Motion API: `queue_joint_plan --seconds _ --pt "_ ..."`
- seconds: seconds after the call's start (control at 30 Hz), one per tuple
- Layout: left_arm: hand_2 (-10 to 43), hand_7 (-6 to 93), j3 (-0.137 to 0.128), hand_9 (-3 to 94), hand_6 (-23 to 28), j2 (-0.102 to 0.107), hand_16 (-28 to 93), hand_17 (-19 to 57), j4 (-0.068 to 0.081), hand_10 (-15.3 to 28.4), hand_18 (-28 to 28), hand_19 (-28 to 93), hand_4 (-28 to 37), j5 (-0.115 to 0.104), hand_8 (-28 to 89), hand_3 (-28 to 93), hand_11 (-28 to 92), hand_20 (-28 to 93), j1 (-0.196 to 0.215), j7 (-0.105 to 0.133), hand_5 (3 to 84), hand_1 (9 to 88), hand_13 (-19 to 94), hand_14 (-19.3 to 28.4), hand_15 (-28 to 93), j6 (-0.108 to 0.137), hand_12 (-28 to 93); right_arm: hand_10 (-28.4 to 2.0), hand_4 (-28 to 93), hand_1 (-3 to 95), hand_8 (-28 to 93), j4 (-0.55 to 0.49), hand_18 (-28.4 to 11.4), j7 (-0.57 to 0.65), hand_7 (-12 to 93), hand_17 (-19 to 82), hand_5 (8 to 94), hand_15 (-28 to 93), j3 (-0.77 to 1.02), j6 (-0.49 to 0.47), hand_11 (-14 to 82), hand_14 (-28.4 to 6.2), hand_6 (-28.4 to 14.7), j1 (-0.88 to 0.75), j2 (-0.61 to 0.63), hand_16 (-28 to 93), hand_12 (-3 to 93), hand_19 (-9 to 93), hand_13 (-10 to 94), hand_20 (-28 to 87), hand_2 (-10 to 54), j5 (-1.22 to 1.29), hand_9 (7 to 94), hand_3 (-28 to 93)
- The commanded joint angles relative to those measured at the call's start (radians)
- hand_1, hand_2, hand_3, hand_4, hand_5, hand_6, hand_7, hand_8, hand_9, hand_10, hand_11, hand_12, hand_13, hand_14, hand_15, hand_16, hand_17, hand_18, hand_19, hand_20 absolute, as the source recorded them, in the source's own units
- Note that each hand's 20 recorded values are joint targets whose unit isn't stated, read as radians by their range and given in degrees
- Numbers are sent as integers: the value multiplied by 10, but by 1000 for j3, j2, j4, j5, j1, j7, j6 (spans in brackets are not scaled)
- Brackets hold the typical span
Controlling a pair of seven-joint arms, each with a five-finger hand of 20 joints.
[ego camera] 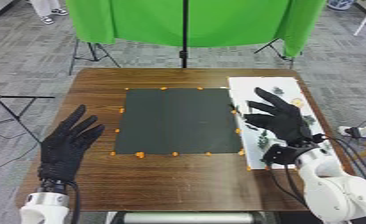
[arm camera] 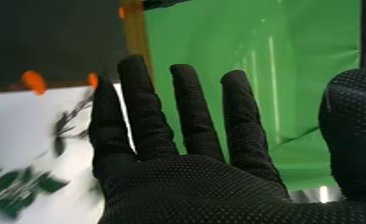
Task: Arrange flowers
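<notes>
Pick-up step, seemingly
Right hand (ego camera: 290, 125) is held with fingers spread over the sheet (ego camera: 249, 86); a sprig (arm camera: 51, 184) should next be pinched.

green leafy sprigs (arm camera: 51, 184) | yellowish flower (ego camera: 297, 102) | lying apart | on white sheet (ego camera: 248, 86)

Right hand (arm camera: 197, 185): black glove, fingers straight and spread, thumb well apart from them. White sheet (arm camera: 19, 125) beside the hand, on the side away from the thumb. On the sheet: green leafy sprig (arm camera: 15, 192) near the palm; thin dark sprig (arm camera: 62, 122) just beside the outermost finger. Dark mat (arm camera: 46, 40) past the hand, orange tabs (arm camera: 35, 82) along its edge. Green cloth (arm camera: 250, 35) behind the hand's fingers and thumb.
</notes>
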Motion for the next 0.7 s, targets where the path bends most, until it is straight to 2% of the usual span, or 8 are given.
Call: queue_joint_plan --seconds 0.03,0.2,0.37,0.43,0.47,0.57,0.63,0.7 --pt "56 115 -3 345 47 -8 -62 -72 10 174 284 540 -282 -2 -99 788 180 109 2 -7 339 209 270 272 476 -5 108 -143 -283 164 -150 4 -267 -9 185 38 336 228 -31 38 86 -212 22 70 -16 187 124 472 361 193 38 -9 418 796" --pt "55 117 1 345 48 -3 -60 -72 8 175 284 541 -282 -4 -100 792 181 112 0 3 340 208 270 272 478 -1 109 -147 -283 163 -149 -23 -268 18 186 40 342 246 -34 70 89 -212 19 56 -7 186 125 486 367 202 39 -49 421 802" --pt "54 118 -5 346 49 21 -60 -71 0 176 284 542 -282 -12 -100 792 182 116 18 37 341 209 271 273 480 15 110 -163 -283 174 -149 -92 -273 101 187 56 353 307 8 124 118 -211 12 20 14 170 128 525 389 224 33 -197 439 809" --pt "54 118 -8 346 50 33 -61 -71 -3 176 284 541 -282 -16 -101 791 182 117 23 52 342 210 272 273 481 23 109 -171 -283 177 -148 -146 -277 228 189 70 356 347 26 180 139 -211 9 2 47 152 127 547 399 230 32 -319 448 809" --pt "55 118 -13 347 50 38 -61 -71 -1 176 284 541 -282 -15 -101 790 183 117 18 49 343 210 272 273 481 21 110 -176 -278 198 -149 -171 -279 306 195 87 364 387 33 200 166 -208 2 -6 70 134 127 570 414 233 22 -397 463 808" --pt "54 118 -20 346 50 63 -61 -71 -1 176 284 540 -282 -21 -101 791 183 119 17 68 343 210 270 272 480 31 110 -183 -262 226 -159 -219 -276 521 215 139 392 481 23 226 238 -198 -25 -7 137 103 121 649 473 231 11 -615 501 816" --pt "54 117 -12 346 50 91 -61 -71 -4 176 284 540 -282 -37 -101 791 183 119 27 106 343 210 269 272 481 52 110 -197 -256 245 -158 -244 -275 615 216 169 421 533 68 146 278 -190 -42 -47 136 90 128 693 508 223 -4 -695 523 813" --pt "54 117 -16 346 51 97 -61 -71 -4 177 284 539 -282 -38 -101 791 183 120 31 117 343 209 269 272 481 51 110 -208 -249 254 -158 -251 -274 712 219 193 445 575 60 83 331 -185 -53 -48 154 78 132 733 535 203 -15 -803 547 809"
